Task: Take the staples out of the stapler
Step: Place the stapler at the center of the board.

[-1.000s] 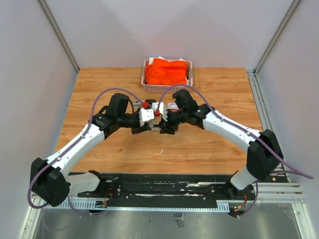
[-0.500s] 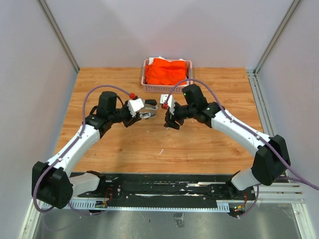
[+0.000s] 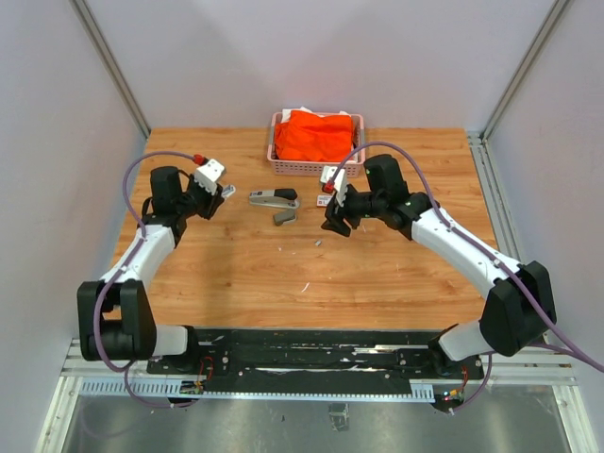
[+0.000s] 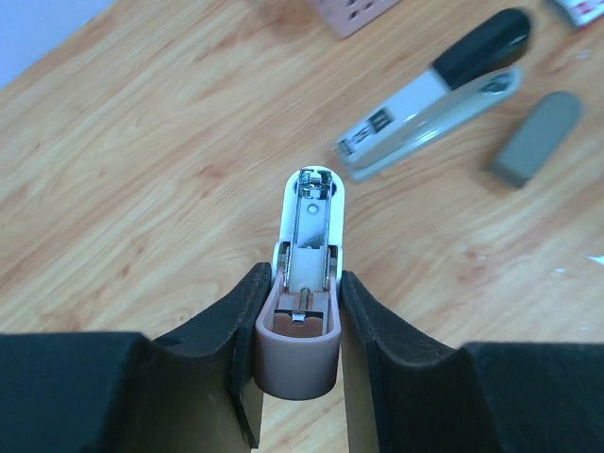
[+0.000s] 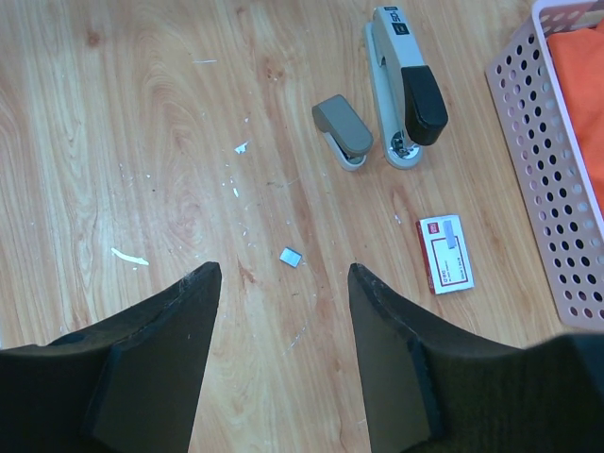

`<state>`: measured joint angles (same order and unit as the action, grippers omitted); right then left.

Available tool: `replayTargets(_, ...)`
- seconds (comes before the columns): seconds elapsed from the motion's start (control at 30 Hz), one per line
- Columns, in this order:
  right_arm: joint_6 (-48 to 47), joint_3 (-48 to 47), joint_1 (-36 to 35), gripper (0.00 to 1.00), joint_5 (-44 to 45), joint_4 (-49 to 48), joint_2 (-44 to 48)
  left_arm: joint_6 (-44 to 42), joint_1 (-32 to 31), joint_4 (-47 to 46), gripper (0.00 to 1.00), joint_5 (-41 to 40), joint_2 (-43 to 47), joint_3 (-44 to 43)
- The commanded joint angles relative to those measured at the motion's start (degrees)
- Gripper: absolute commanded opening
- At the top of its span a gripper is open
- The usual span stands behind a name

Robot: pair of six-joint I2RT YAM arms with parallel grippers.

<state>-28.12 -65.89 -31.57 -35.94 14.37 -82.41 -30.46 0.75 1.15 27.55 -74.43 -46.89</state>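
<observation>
Fingers point(image 4: 247, 321) of the left tool point(image 4: 303, 278) pinch a small stapler point(image 4: 312, 212) by its taupe rear end. The tool is narrow on it, with one black pad on each side. The stapler points away from the wrist, above the desk point(image 4: 142, 170). Its white body is open on top, so the metal channel shows; whether it is loaded I cannot tell. In the top view this tool is near the desk's left edge, well apart from the other things.

The right tool point(image 5: 283, 270) stands wide and holds nothing, hovering over the middle of the desk. In its wrist view, a short silvery bit of staples point(image 5: 291, 256) lies loose on the wood between the fingers. Pale flecks point(image 5: 130, 257) are scattered to the left. Beyond the staples lies a grey piece point(image 5: 343, 129). Just beside it is a big stapler point(image 5: 406, 90), grey with a black top. A dark label at its far end has writing too small to read. To the right lies a white box point(image 5: 444, 253) with a red label, its print also unreadable. Past the box, a pink basket point(image 5: 538, 160) with holes in its wall holds an orange cloth point(image 5: 580, 85).
</observation>
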Motion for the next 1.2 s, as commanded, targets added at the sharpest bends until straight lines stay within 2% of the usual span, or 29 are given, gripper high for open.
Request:
replayTargets(0.0,1.7,1.0,1.3,0.58,-0.9,-2.0,1.2,1.9,4.4,-8.1,0.22,-1.4,-4.6,-0.8)
replayTargets(0.27,1.8,1.4,1.7,0.59,-1.0,-2.7,1.0,5.2,9.0,-18.7,0.23,-8.2,-14.2,-1.7)
replayTargets(0.53,1.8,1.8,2.0,0.59,-1.2,-3.1,0.8,5.9,11.1,-25.3,0.22,-12.6,-19.7,-0.8)
replayTargets(0.9,1.9,2.2,2.2,0.59,-1.6,-3.6,0.7,9.3,15.2,-31.0,0.22,-12.8,-25.0,-1.2)
replayTargets(1.17,1.7,2.4,2.3,0.59,-2.0,-3.9,0.9,11.1,16.1,-31.5,0.23,-14.0,-25.7,-2.0)
